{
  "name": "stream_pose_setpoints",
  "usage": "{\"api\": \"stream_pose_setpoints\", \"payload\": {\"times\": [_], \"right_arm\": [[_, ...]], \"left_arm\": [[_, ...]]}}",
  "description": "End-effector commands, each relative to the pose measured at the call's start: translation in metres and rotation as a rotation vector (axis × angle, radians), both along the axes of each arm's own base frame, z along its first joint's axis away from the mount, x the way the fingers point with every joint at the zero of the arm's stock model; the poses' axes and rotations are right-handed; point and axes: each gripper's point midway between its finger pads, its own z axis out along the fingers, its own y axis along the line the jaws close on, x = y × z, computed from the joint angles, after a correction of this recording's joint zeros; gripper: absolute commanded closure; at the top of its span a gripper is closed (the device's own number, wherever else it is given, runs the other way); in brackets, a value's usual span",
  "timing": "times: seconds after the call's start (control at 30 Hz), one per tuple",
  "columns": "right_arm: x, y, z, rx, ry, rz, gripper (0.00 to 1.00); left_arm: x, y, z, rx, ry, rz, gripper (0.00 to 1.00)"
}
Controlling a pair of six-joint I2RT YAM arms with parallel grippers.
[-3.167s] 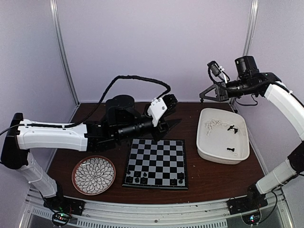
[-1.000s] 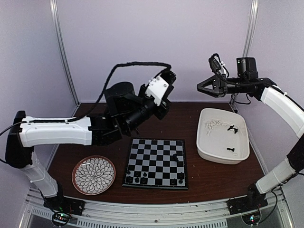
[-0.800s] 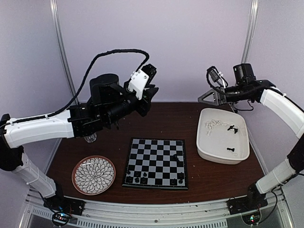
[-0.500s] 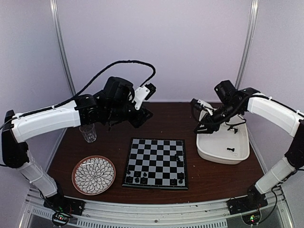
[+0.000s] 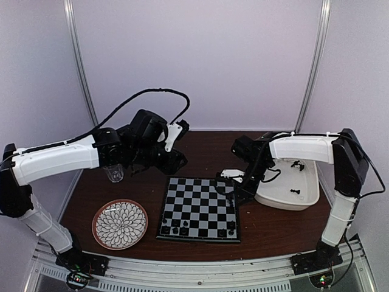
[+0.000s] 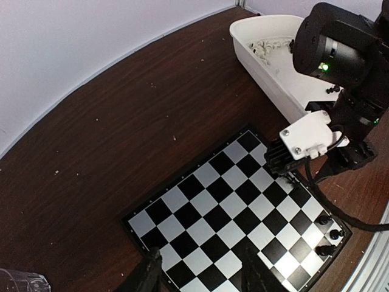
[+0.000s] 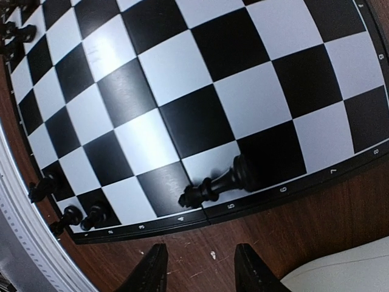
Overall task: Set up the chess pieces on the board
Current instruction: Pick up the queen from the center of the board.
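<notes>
The board [image 5: 200, 204] lies at the table's middle front. Black chess pieces [image 5: 175, 230] stand along its near edge, and one black piece [image 7: 222, 179] lies on its side on a square by the right rim. My right gripper [image 5: 234, 190] hangs low at that right edge, just outside the fallen piece. In the right wrist view the gripper [image 7: 203, 271] is open and empty above bare wood. My left gripper [image 5: 175, 159] hovers beyond the board's far left corner. It [image 6: 200, 277] is open with nothing between its fingers. More black pieces [image 5: 296, 191] lie in the tub.
A white tub [image 5: 285, 199] stands to the right of the board, with white pieces [image 6: 264, 45] heaped at its far end. A flower-patterned plate [image 5: 120, 224] sits at the front left. A clear glass [image 5: 113, 173] stands at the left under my left arm.
My right arm has swung down from above the tub to the board's right edge. My left arm has drawn back and lowered to the board's far left, and its jaws have opened.
</notes>
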Motion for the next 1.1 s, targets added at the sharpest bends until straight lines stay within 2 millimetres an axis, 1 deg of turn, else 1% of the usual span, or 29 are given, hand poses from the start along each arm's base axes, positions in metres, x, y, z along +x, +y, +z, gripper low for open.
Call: {"api": "stream_pose_setpoints", "payload": {"times": [0.0, 0.3, 0.43, 0.53, 0.6, 0.73, 0.8, 1.07], "right_arm": [[0.015, -0.005, -0.003, -0.092, -0.021, -0.057, 0.58], [0.027, 0.005, -0.01, -0.117, -0.011, -0.092, 0.56], [0.031, 0.003, -0.022, -0.165, 0.004, -0.097, 0.57], [0.03, 0.001, -0.026, -0.18, 0.009, -0.096, 0.59], [0.029, 0.0, -0.023, -0.178, 0.008, -0.094, 0.59], [0.031, -0.002, -0.011, -0.16, -0.04, -0.098, 0.6], [0.031, -0.003, -0.009, -0.161, -0.041, -0.096, 0.6], [0.029, -0.009, -0.016, -0.186, -0.044, -0.086, 0.6]], "left_arm": [[-0.001, 0.006, 0.01, -0.066, -0.002, 0.035, 0.54], [-0.002, 0.007, 0.003, -0.067, 0.007, 0.037, 0.54], [-0.003, 0.007, 0.0, -0.069, 0.017, 0.037, 0.54], [-0.004, 0.008, -0.001, -0.066, 0.018, 0.04, 0.54], [-0.004, 0.009, -0.001, -0.067, 0.015, 0.042, 0.54], [-0.003, 0.009, -0.003, -0.058, 0.012, 0.045, 0.54], [-0.002, 0.008, -0.005, -0.054, 0.015, 0.042, 0.53], [-0.002, 0.004, -0.008, -0.049, 0.025, 0.033, 0.53]]}}
